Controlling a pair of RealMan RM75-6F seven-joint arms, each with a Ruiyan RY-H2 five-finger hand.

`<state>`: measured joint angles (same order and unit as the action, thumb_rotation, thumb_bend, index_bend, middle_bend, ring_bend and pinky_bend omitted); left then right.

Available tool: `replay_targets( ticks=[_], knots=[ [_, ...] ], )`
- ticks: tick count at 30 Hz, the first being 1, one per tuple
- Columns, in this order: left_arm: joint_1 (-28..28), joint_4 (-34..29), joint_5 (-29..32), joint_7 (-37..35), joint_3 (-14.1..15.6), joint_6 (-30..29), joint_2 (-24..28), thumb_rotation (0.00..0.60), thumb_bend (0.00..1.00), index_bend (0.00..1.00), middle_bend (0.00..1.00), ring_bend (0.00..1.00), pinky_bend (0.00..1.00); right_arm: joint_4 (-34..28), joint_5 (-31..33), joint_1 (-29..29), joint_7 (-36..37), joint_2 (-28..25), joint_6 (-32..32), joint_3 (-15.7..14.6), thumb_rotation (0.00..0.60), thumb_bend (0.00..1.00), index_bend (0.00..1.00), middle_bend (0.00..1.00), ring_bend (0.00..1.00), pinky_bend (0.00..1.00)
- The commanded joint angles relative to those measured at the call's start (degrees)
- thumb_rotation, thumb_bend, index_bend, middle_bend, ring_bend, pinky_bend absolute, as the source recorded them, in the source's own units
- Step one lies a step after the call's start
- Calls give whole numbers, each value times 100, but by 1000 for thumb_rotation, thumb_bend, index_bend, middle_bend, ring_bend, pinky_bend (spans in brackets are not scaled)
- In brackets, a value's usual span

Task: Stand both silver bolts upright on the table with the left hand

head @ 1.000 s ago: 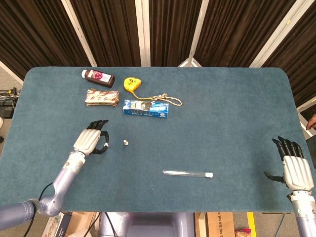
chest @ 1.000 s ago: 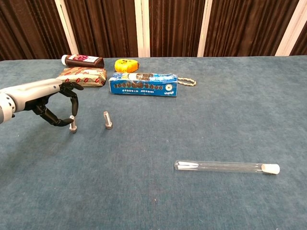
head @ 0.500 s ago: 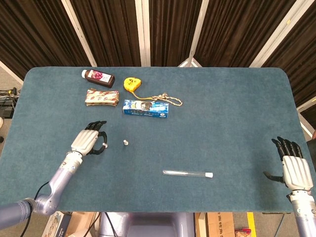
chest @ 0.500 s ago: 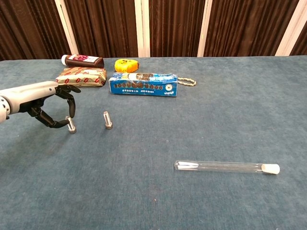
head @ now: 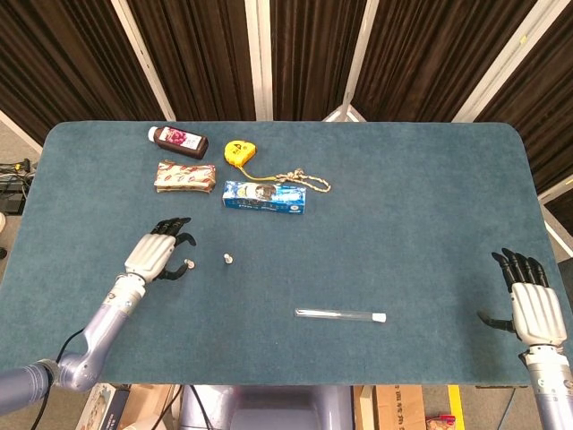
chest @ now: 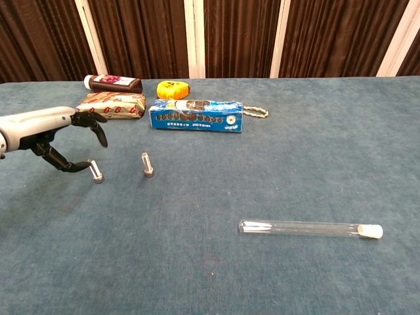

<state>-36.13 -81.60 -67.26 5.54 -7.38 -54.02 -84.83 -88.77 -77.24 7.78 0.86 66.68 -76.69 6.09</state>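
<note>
Left hand [chest: 49,134] spread, fingers arched above the blue felt table [chest: 275,170], thumb tip touching a small silver bolt [chest: 96,172] that stands upright; nothing is gripped. Second silver bolt [chest: 147,165] stands upright just right of it, apart from the hand. Right hand [head: 534,300] rests spread at the table's right edge, holding nothing.

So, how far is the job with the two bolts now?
One bolt already stands upright on the table, apart from everything. The second bolt stands upright too, and the left robot hand is right beside it with fingers spread; contact with the thumb cannot be judged. What is left: move the hand away. The right robot hand rests open, far off.
</note>
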Motion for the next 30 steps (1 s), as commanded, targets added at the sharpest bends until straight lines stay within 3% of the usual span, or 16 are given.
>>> replay_targets(
  ticks=[1, 4, 10, 17, 22, 30],
  knots=[
    [48, -136, -138, 153, -16, -253, 90, 600, 490, 294, 20, 0, 0, 1, 1, 2, -4, 1, 1, 1, 600, 113, 137, 91, 47, 0],
    [184, -326, -406, 511, -11, -825, 203, 600, 489, 265, 15, 0, 0, 2, -2, 4, -6, 2, 6, -3, 600, 113, 139, 91, 47, 0],
    [1058, -1448, -853, 1563, 255, -2603, 727, 600, 489, 245, 11, 0, 0, -16, -65, -6, -32, -10, -55, -12, 600, 113, 147, 91, 47, 0],
    [2139, -2093, -1432, 1368, 818, -4009, 1327, 600, 489, 242, 9, 0, 0, -40, -206, -40, -19, -46, -204, -25, 600, 113, 147, 91, 47, 0],
    [2548, -2211, -1562, 847, 1023, -4332, 1707, 600, 489, 241, 13, 0, 0, -9, -390, -52, -4, -65, -352, -38, 600, 113, 147, 91, 47, 0],
    [2807, -2143, -1575, 293, 1125, -4267, 1934, 600, 489, 242, 14, 0, 0, 132, -767, -96, 179, -19, -723, -46, 600, 113, 147, 91, 47, 0]
  ],
)
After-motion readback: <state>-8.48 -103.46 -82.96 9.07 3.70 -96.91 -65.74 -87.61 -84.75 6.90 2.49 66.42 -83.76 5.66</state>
